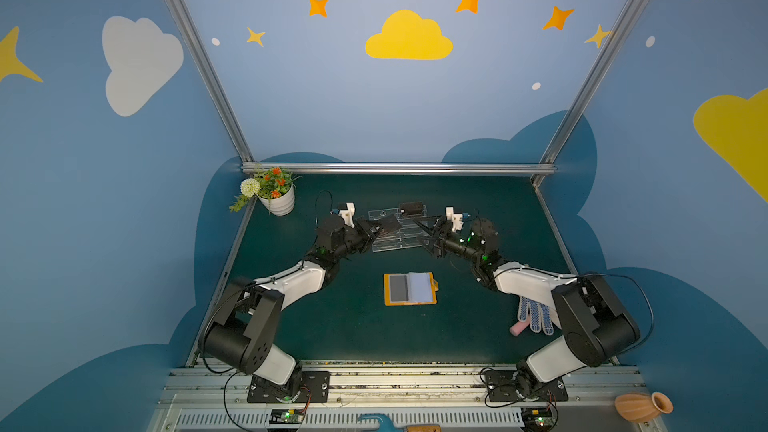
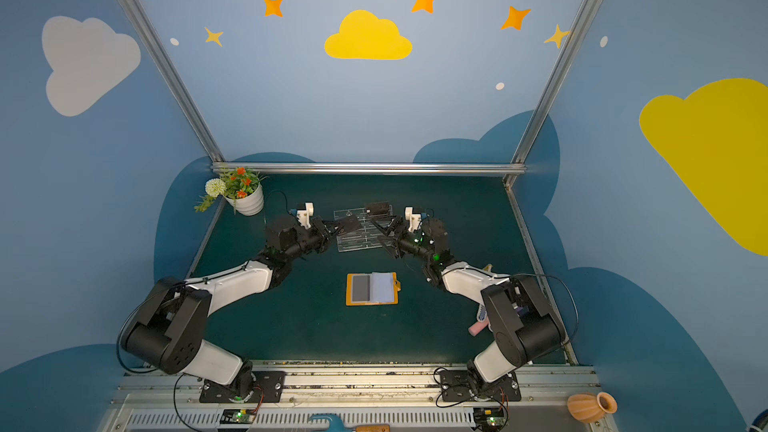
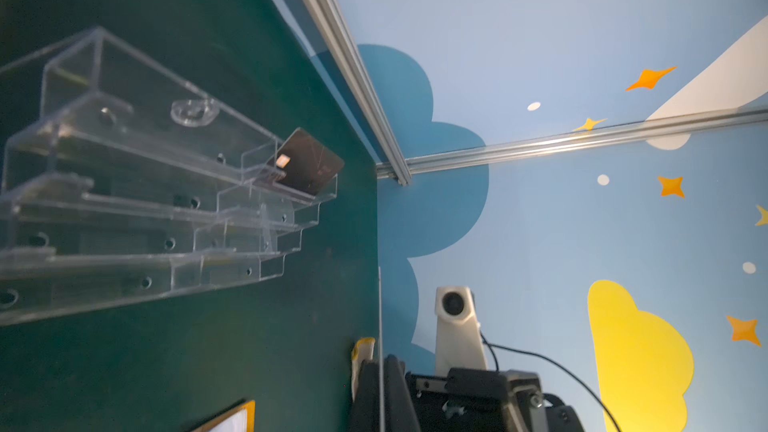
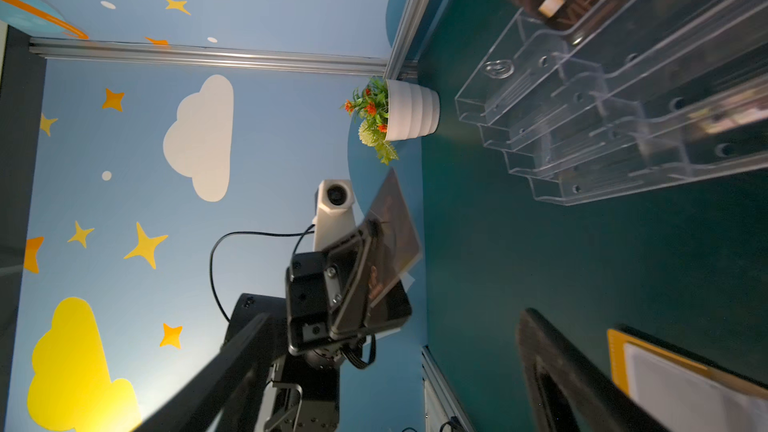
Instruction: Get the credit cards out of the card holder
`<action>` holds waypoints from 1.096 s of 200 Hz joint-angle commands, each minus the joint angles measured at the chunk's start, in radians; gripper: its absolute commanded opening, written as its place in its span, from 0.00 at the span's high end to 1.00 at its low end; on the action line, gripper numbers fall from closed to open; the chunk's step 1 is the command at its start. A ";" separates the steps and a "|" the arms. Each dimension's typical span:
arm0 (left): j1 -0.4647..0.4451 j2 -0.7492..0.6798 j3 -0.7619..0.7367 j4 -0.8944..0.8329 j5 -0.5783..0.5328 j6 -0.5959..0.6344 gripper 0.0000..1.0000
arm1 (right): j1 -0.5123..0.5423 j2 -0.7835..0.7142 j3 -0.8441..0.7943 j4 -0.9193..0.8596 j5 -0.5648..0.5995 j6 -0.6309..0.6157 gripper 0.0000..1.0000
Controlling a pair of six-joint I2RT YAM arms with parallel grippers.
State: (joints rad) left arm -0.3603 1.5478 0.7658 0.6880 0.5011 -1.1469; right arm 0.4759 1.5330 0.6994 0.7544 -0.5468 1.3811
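Above mid-frame in both top views, left jaws pinch a card [image 1: 388,224] over the stand [image 1: 395,243], likely to slot it; right jaws spread; holder [image 1: 386,290] lies open below.

The left arm [image 1: 297,282] and the right arm [image 1: 528,284] are clad in white and joined by rounded black housings [image 1: 232,342], and each is bolted by silver screws [image 1: 324,385] to a black base plate [image 1: 291,386] at the near edge of the desk [image 1: 353,338]. Thin black cables [image 1: 225,396] are looped from the bases, white camera brackets [image 1: 347,213] are fixed at the wrists, and green lights [image 1: 470,238] are seen on the housings there. Both the left gripper [image 1: 376,230] and the right gripper [image 1: 424,236] are black.
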 commanded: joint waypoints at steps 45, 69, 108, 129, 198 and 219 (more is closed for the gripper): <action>0.047 0.214 0.287 0.025 0.103 0.087 0.96 | -0.120 -0.196 0.014 -0.360 -0.061 -0.218 0.10; 0.060 0.317 0.388 0.024 0.156 0.112 0.96 | -0.167 -0.238 0.041 -0.461 -0.105 -0.294 0.09; 0.068 0.436 0.551 -0.051 0.217 0.223 0.96 | -0.228 -0.244 0.065 -0.533 -0.178 -0.368 0.08; 0.076 0.477 0.620 -0.107 0.245 0.294 0.96 | -0.248 -0.219 0.096 -0.571 -0.219 -0.416 0.08; 0.101 0.613 0.804 -0.173 0.346 0.392 0.96 | -0.266 -0.085 0.241 -0.685 -0.306 -0.573 0.08; 0.100 0.634 0.830 -0.200 0.351 0.417 0.96 | -0.266 -0.030 0.275 -0.664 -0.325 -0.572 0.08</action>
State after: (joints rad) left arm -0.2615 2.1597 1.5612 0.5285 0.8070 -0.7918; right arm 0.2153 1.4590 0.9302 0.1127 -0.8253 0.8600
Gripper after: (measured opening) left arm 0.047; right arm 0.915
